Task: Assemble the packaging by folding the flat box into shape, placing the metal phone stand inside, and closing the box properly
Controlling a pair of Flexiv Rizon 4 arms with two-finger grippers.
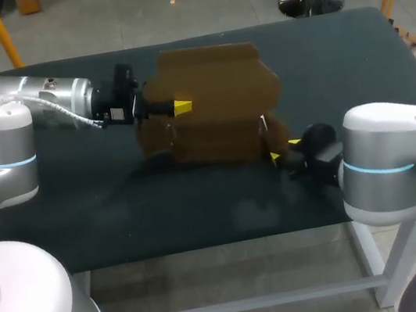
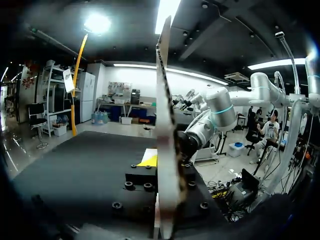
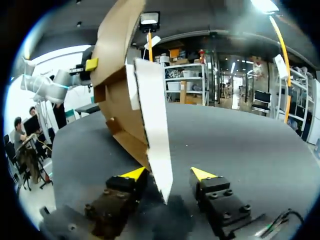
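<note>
box (image 1: 217,115), half-folded and upright at the middle of the table (image 1: 359,61), is clamped by the left gripper (image 1: 178,107); centre its flap (image 3: 154,125) between the wide-apart fingers of the right gripper (image 1: 283,152) before closing.

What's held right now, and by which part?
The left gripper clamps the cardboard box by a panel; the right gripper is open around a flap.

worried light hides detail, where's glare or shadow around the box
head view: the box looks dim, its shadow on the table beside it; left wrist view: ceiling lamps glare above the box's edge; right wrist view: its white flap is brightly lit
</note>
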